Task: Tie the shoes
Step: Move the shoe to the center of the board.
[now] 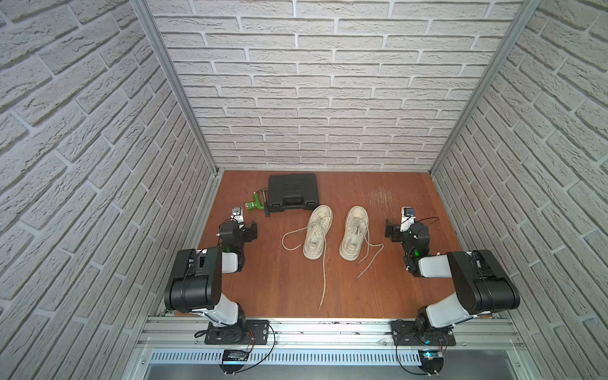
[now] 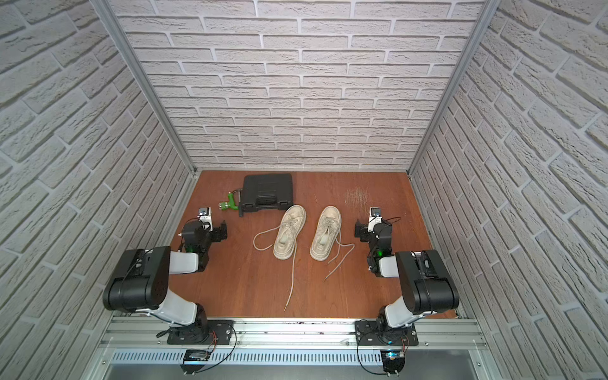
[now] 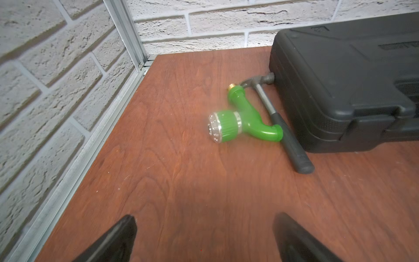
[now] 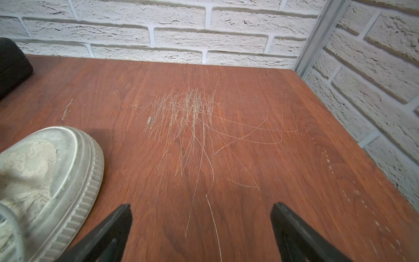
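Observation:
Two worn off-white shoes stand side by side mid-table in both top views, toes toward the back wall: the left shoe (image 1: pixel 317 232) (image 2: pixel 289 232) and the right shoe (image 1: pixel 354 232) (image 2: pixel 325 232). Their cream laces lie untied on the wood. One lace (image 1: pixel 324 279) trails toward the front edge, and another lace (image 1: pixel 371 260) runs off to the right. My left gripper (image 1: pixel 251 230) (image 3: pixel 204 220) is open left of the shoes, over bare wood. My right gripper (image 1: pixel 390 230) (image 4: pixel 200 207) is open right of them. The right wrist view shows the right shoe's toe (image 4: pixel 45 170) beside one finger.
A black plastic case (image 1: pixel 292 192) (image 3: pixel 340 90) sits at the back left. A green hose nozzle (image 1: pixel 255 205) (image 3: pixel 240 120) and a hammer (image 3: pixel 283 129) lie beside it. Scratch marks (image 4: pixel 186 113) score the wood at the back right. Brick-patterned walls enclose three sides.

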{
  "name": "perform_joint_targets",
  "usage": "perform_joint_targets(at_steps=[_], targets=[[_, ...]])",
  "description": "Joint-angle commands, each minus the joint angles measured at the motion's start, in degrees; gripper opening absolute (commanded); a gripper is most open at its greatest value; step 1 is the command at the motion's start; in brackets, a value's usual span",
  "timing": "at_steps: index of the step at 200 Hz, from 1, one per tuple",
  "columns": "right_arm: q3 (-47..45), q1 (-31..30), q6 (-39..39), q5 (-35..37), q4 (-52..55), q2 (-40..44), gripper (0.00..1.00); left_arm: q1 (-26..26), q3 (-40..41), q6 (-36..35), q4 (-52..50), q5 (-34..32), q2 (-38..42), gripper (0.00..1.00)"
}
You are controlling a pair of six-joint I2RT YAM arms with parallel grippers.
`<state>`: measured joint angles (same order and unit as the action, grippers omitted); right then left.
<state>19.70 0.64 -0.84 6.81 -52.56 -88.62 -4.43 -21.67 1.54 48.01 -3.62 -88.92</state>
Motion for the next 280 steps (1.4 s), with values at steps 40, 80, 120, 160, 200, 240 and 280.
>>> perform_joint_targets(at_steps=[40,80,120,160,200,240,280], targets=[[0.77,0.21,-0.21,0.26,-2.86,-0.15,1.0,0.36,-0.43,-0.21,2.5,-0.26,0.07,0.98],[0.73,0.23,-0.21,0.16,-2.94,-0.15,0.99,0.19,-0.52,-0.21,2.38,-0.21,0.07,0.98],[0.16,0.21,-0.87,1.61,2.13,7.06,0.99,2.21,0.27,-0.49,-5.34,-5.52,10.95,0.99],[10.37,-0.5,-12.36,-7.72,35.81,24.94,0.99,2.61,-8.25,13.79,-30.24,-1.88,27.51,0.98],[21.79,-10.39,-20.16,-14.72,53.92,25.76,1.0,7.91,-16.99,23.16,-47.37,10.32,23.19,0.97],[32.23,-26.59,-19.95,-12.11,66.32,17.5,0.94,21.38,-24.63,19.38,-64.0,4.58,15.39,0.94],[42.53,-38.05,-19.76,-6.52,75.81,5.92,0.89,24.99,-23.62,20.51,-68.66,0.83,10.54,0.87]])
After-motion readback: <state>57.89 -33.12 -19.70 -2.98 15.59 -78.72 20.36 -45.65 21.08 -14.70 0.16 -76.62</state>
